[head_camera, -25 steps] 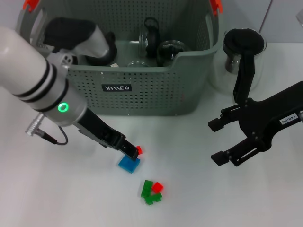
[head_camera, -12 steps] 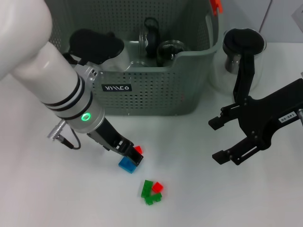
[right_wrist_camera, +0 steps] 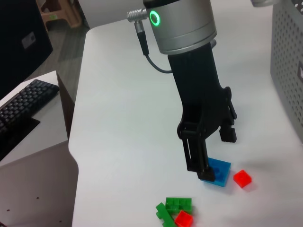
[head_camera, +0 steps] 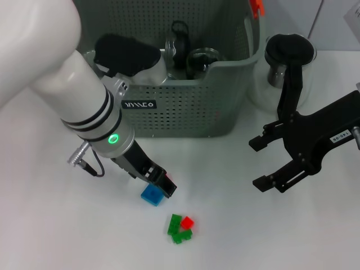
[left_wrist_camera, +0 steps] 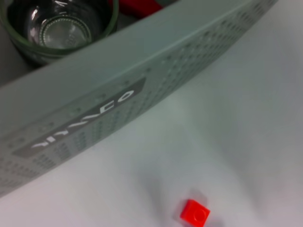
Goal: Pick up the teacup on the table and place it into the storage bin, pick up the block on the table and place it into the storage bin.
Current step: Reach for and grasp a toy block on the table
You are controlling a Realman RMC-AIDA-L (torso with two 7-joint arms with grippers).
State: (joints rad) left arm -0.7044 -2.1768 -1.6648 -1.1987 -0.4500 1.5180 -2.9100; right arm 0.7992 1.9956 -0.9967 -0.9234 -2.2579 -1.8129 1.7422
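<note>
Evidently midway: glass teacup (head_camera: pixel 202 61) already sat inside storage bin (head_camera: pixel 185 112). Left gripper (right_wrist_camera: pixel 211 156) hovered, fingers parted and empty, over red block (right_wrist_camera: pixel 242 178) on surface (head_camera: pixel 225 169). At three o'clock, right gripper (head_camera: pixel 265 163) waited open.

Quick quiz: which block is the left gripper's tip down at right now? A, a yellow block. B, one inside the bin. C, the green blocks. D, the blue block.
D: in the right wrist view the left gripper has a finger tip at the blue block, with the green blocks lying apart.
</note>
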